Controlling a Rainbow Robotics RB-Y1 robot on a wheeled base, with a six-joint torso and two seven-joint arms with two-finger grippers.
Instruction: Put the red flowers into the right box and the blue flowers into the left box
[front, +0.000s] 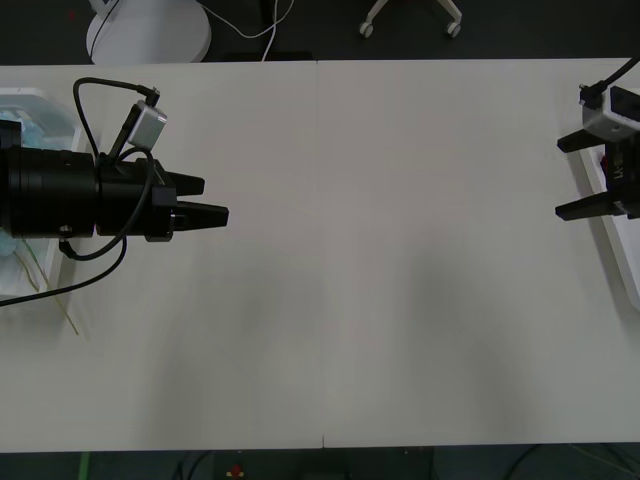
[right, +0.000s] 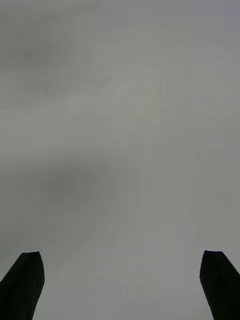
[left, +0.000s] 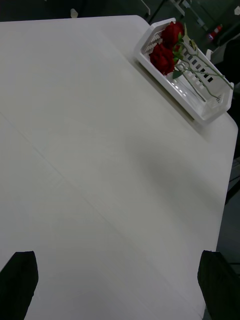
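The red flowers (left: 162, 57) lie with their blooms together in the right box (left: 200, 107), a white slotted tray at the table's far corner in the left wrist view; their green stems run along it. In the front view, the right box (front: 617, 245) shows as a strip at the right edge. The left box (front: 35, 100) sits at the left edge, mostly hidden by my left arm, with the pale blue flowers (front: 22, 135) inside. My left gripper (front: 215, 200) is open beside the left box over bare table. My right gripper (front: 559, 178) is open beside the right box.
The white table (front: 330, 300) has a seam running down its middle. Thin light stems (front: 62, 305) stick out past the left box's near side. A white round base (front: 150, 35) and a chair foot (front: 410, 20) stand on the dark floor beyond the far edge.
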